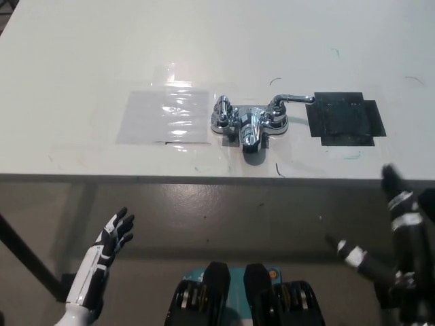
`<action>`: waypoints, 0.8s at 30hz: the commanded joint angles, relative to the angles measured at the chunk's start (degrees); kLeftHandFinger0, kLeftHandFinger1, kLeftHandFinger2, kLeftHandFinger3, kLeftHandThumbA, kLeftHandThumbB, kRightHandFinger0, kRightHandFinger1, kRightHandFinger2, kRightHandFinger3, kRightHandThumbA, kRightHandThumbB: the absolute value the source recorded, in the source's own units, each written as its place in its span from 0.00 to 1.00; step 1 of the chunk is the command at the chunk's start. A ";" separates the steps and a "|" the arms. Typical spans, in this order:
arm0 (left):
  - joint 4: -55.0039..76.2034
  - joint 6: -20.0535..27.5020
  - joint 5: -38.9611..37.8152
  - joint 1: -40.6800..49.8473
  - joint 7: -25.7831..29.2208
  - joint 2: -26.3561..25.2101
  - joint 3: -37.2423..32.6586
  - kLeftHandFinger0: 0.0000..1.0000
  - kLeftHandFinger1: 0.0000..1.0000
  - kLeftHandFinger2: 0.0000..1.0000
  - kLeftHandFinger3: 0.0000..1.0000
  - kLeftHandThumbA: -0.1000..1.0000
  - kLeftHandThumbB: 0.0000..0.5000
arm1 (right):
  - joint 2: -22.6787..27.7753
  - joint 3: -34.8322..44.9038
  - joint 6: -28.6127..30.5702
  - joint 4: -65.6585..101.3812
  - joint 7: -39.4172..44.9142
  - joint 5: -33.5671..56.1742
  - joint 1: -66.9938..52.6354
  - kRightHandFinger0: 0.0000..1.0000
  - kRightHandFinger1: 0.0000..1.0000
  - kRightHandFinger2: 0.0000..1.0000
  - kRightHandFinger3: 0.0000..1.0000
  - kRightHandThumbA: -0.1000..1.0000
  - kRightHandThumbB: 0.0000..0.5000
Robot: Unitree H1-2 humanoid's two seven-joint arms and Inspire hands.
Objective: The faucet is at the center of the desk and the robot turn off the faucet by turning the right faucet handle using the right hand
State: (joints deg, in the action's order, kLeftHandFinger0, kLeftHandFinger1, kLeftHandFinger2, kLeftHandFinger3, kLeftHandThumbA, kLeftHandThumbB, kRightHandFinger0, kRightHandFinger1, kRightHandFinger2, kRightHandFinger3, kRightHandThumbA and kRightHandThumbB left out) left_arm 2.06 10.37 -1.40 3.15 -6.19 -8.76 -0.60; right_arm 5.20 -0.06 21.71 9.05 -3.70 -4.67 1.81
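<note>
Black right hand, blurred but apparently open-fingered, was raised at the desk's near edge, well apart from the faucet and its right faucet handle; white left hand rested open.

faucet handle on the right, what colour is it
Shiny chrome silver, the right faucet handle shows best in the head view.

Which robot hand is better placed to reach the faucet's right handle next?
Right. The black right robot hand is raised at the desk's near edge on the side where the right faucet handle points; the white left robot hand rests at lower left, farther away.
</note>
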 commanded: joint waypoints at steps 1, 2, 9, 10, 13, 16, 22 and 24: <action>2.17 2.27 -0.65 -1.06 -1.46 -0.47 -0.66 1.00 1.00 1.00 1.00 0.99 0.59 | 6.64 3.32 -5.04 4.53 3.34 6.08 8.60 1.00 1.00 1.00 1.00 1.00 0.50; 2.07 2.21 -0.59 -1.40 -1.40 -0.49 -0.67 1.00 1.00 1.00 1.00 0.99 0.59 | 8.05 3.86 -6.62 4.10 3.92 6.84 10.51 1.00 1.00 1.00 1.00 1.00 0.54; 2.52 2.63 -0.32 -0.83 -1.43 -0.45 -0.93 1.00 1.00 1.00 1.00 1.00 0.62 | 17.79 5.13 -15.28 -10.94 13.54 19.21 29.11 1.00 1.00 1.00 1.00 1.00 0.61; 2.58 2.67 -0.66 -0.89 -1.69 -0.72 -0.88 1.00 1.00 1.00 1.00 1.00 0.61 | 18.16 4.92 -15.75 -12.31 14.16 19.34 30.75 1.00 1.00 1.00 1.00 1.00 0.60; 2.29 2.88 -0.95 -1.35 -2.08 -0.84 -1.02 1.00 1.00 1.00 1.00 1.00 0.60 | 20.15 3.22 -20.66 -17.28 17.41 18.85 37.63 1.00 1.00 1.00 1.00 1.00 0.56; 2.21 2.76 -0.32 -1.51 -1.81 -0.70 -0.96 1.00 1.00 1.00 1.00 1.00 0.64 | 20.45 1.28 -22.60 -23.08 21.76 19.34 43.19 1.00 1.00 1.00 1.00 1.00 0.53; 2.09 2.79 -0.88 -1.51 -2.06 -0.57 -0.93 1.00 1.00 1.00 1.00 1.00 0.62 | 18.75 -1.08 -23.37 -41.47 27.80 18.99 54.88 1.00 1.00 1.00 1.00 1.00 0.55; 2.26 2.57 -0.81 -1.69 -2.08 -0.67 -0.87 1.00 1.00 1.00 1.00 1.00 0.62 | 17.81 -0.86 -23.18 -47.87 29.07 19.14 58.52 1.00 1.00 1.00 1.00 1.00 0.58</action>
State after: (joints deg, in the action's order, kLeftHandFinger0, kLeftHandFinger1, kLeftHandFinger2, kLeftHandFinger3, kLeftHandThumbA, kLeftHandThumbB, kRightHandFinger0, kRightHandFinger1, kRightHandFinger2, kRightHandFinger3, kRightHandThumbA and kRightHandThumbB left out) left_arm 2.16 10.84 -1.73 2.78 -7.26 -8.77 -1.25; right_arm 23.37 -0.99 1.22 -29.54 17.11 11.18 50.66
